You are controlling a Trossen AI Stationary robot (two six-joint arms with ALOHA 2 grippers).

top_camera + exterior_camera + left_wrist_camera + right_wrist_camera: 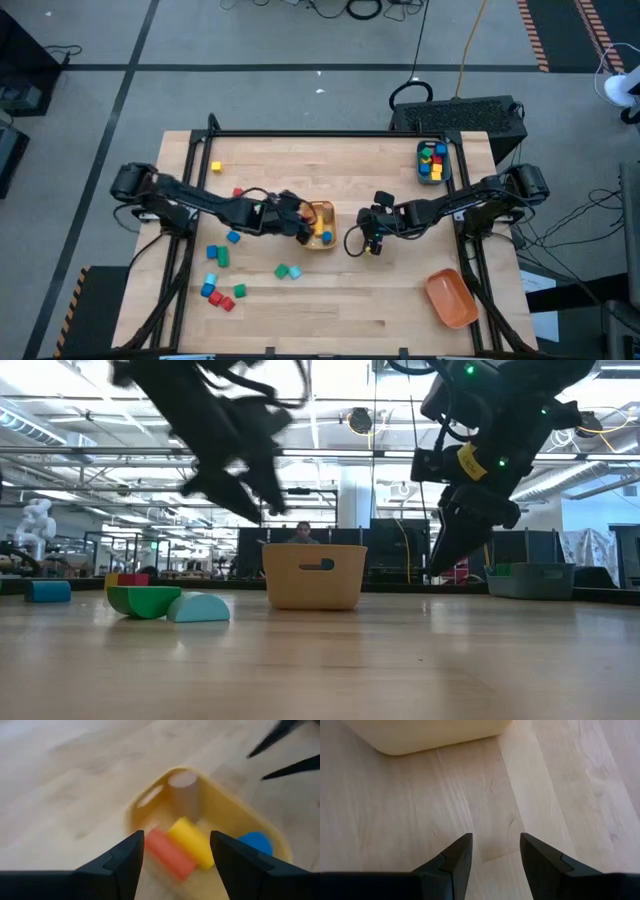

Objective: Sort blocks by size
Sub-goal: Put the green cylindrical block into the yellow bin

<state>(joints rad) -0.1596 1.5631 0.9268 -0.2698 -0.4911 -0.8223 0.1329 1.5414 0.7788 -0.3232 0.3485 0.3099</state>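
Now: left hand (308, 226) hangs over the yellow bin (327, 241) mid-surface, fingers apart, empty; red, yellow, blue and tan blocks (189, 842) lie directly beneath it. Loose blocks (222, 275) sit on the left arm's side; right hand (373, 245), spread and empty, is farther off.

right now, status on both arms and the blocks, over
Left end effector open, empty, over yellow bin. Right end effector open, empty, beside that bin over bare table. Red, yellow, blue, tan blocks in bin; loose blocks remain left. Nothing blocking.
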